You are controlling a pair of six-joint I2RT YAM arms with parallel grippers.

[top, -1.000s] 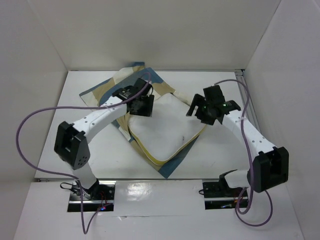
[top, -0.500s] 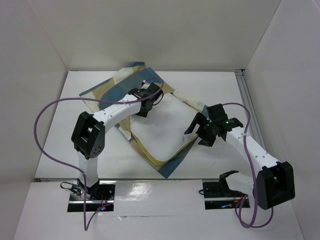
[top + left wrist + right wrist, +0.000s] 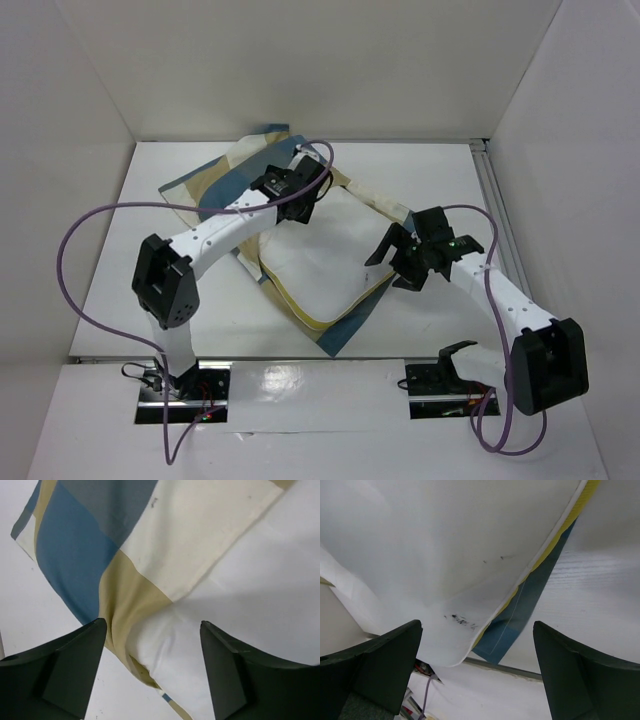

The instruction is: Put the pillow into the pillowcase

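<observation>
The pillow (image 3: 322, 262) lies mid-surface (image 3: 440, 180). Its yellow-piped near edge is exposed and its far-left end sits under the checked pillowcase (image 3: 225, 178), which spreads toward the back left. The left gripper (image 3: 300, 208) hangs over that cloth edge with jaws wide apart and nothing between them. The right gripper (image 3: 393, 265) is likewise spread, over the pillow's right side.

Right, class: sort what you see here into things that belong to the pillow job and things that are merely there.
Belongs to the job:
- pillow
- pillowcase
- left pincer, open
- right pincer, open

Merely there:
- table
- white walls
</observation>
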